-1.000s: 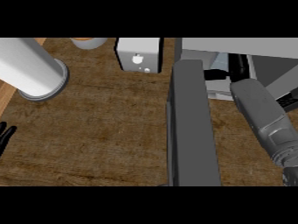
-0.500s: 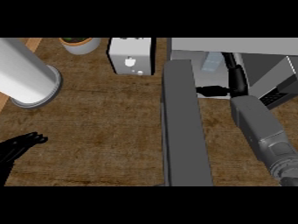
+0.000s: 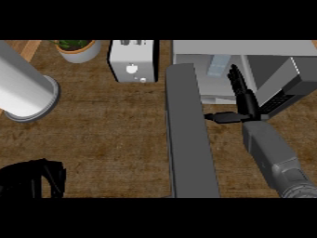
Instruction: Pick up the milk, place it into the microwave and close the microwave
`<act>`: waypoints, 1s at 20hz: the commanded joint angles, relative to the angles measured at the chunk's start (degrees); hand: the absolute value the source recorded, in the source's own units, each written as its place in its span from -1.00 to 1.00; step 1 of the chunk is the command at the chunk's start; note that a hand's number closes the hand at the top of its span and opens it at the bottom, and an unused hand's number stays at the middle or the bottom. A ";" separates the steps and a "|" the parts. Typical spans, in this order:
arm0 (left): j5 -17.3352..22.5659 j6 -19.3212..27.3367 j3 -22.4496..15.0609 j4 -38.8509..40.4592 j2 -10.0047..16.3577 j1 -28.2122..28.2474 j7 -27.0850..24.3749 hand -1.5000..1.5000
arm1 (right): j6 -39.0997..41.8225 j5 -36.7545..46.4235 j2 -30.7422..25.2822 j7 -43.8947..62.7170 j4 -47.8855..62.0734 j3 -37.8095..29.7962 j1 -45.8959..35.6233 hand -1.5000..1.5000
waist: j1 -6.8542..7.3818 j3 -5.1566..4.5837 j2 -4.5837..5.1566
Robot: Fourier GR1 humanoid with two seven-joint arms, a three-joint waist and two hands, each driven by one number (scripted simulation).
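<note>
Drawing back out of open microwave (image 3: 257, 47), right hand (image 3: 249, 108), fingers (image 3: 238, 83) straight, released, near milk (image 3: 219, 65)

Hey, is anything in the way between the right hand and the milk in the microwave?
Nothing visible. The right hand draws back out of the open microwave, fingers straight, and the milk sits just left of its fingertips with only bare microwave floor between. The open door stands further left, clear of both.
</note>
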 commanded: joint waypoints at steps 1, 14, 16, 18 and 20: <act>-1.90 6.34 -6.65 -0.51 -0.16 -2.86 3.62 1.00 | 3.29 -0.82 0.96 -3.15 -2.70 0.85 5.18 -1.00 | -1.27 -0.06 -0.49; -12.68 13.54 -20.82 7.22 -0.17 -8.05 -0.82 1.00 | 9.58 -3.18 0.57 -2.88 -20.84 5.80 26.34 -1.00 | -2.93 -0.21 -1.03; -14.40 14.66 -22.17 9.64 -0.17 -12.18 -0.77 1.00 | 11.15 -3.82 1.52 -1.66 -25.08 6.88 30.06 -1.00 | -3.07 -0.21 -0.98; -18.34 14.36 -22.28 15.83 -0.17 -16.15 -3.28 1.00 | 11.62 -4.03 0.51 -1.91 -28.35 7.27 33.33 -1.00 | -3.73 -0.25 -0.93; -20.04 14.57 -25.66 19.27 -0.17 -17.04 -6.67 1.00 | 13.13 -5.56 -0.17 -0.50 -32.47 7.31 36.02 -1.00 | -2.61 -0.18 -0.71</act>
